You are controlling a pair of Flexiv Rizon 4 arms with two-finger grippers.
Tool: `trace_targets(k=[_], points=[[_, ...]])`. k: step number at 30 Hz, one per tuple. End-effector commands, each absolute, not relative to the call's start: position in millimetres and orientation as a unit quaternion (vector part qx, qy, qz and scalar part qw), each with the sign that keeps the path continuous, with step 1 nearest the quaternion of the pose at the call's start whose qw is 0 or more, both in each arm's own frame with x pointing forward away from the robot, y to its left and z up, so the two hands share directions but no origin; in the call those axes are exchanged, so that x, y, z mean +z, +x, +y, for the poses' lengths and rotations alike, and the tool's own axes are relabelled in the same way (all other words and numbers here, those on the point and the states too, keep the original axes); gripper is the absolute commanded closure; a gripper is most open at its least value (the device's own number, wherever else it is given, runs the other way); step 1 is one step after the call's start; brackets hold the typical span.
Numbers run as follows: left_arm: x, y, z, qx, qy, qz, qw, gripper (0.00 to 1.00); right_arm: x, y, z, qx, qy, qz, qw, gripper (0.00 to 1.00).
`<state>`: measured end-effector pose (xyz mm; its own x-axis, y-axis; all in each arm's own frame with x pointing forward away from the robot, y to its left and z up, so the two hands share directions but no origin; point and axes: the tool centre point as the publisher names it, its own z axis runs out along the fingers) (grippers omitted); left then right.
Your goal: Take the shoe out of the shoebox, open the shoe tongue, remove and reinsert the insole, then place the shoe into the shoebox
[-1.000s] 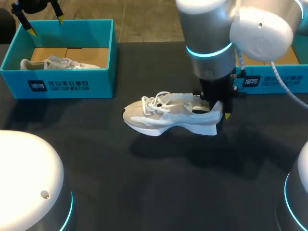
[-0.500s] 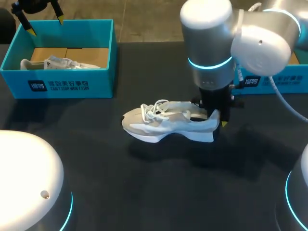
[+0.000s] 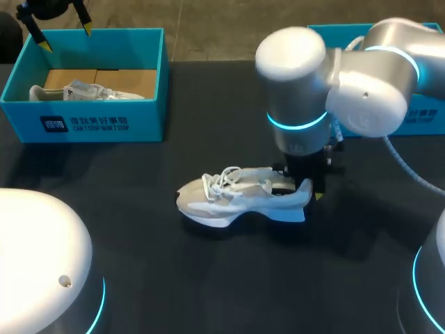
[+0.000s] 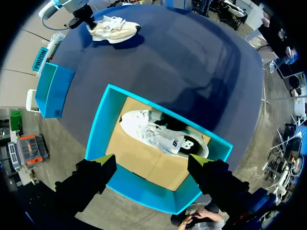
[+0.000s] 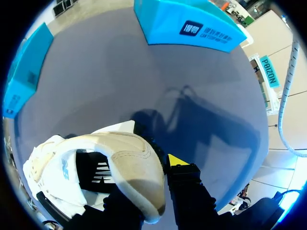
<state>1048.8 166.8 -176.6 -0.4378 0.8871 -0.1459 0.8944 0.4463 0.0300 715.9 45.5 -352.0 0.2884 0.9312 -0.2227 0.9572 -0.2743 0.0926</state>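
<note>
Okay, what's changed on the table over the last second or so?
The right tool, gripping the shoe by its heel, lowered it toward the table. Its grip did not change. The left tool stayed open above the left shoebox, and the second shoe inside that box did not move.

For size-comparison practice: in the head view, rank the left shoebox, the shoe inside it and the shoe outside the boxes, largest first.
1. left shoebox
2. shoe outside the boxes
3. shoe inside the box, partly hidden by its wall, so less sure
</note>
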Motion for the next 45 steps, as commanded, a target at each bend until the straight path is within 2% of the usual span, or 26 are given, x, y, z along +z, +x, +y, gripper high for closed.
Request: trace_targets(k=[1, 16, 17, 19, 21, 22, 23, 37, 45], points=[[-176, 1049, 167, -0.025, 0.526, 0.848, 0.07, 0.0, -368, 722, 54, -0.072, 0.796, 0.592, 0.109, 1.0], [-176, 1049, 167, -0.025, 0.526, 0.848, 0.07, 0.0, -387, 725, 70, -0.086, 0.787, 0.6, 0.113, 1.0], [-176, 1049, 167, -0.025, 0.526, 0.848, 0.07, 0.0, -388, 725, 70, -0.087, 0.787, 0.601, 0.114, 0.95], [-176, 1049, 167, -0.025, 0.526, 0.848, 0.07, 0.0, -387, 726, 70, -0.086, 0.786, 0.602, 0.112, 0.35], [-176, 1049, 167, -0.025, 0.526, 0.848, 0.07, 0.0, -384, 726, 69, -0.086, 0.786, 0.602, 0.113, 0.22], [-176, 1049, 167, -0.025, 0.526, 0.848, 0.07, 0.0, -382, 726, 69, -0.083, 0.785, 0.603, 0.114, 0.05], [-176, 1049, 167, -0.025, 0.526, 0.848, 0.07, 0.0, -380, 727, 70, -0.082, 0.784, 0.604, 0.115, 0.0], [-176, 1049, 167, -0.025, 0.526, 0.848, 0.07, 0.0, -320, 730, 79, -0.016, 0.738, 0.666, 0.108, 0.0], [-176, 1049, 167, -0.025, 0.526, 0.848, 0.07, 0.0, -295, 735, 85, 0.118, 0.524, 0.839, 0.089, 0.0]])
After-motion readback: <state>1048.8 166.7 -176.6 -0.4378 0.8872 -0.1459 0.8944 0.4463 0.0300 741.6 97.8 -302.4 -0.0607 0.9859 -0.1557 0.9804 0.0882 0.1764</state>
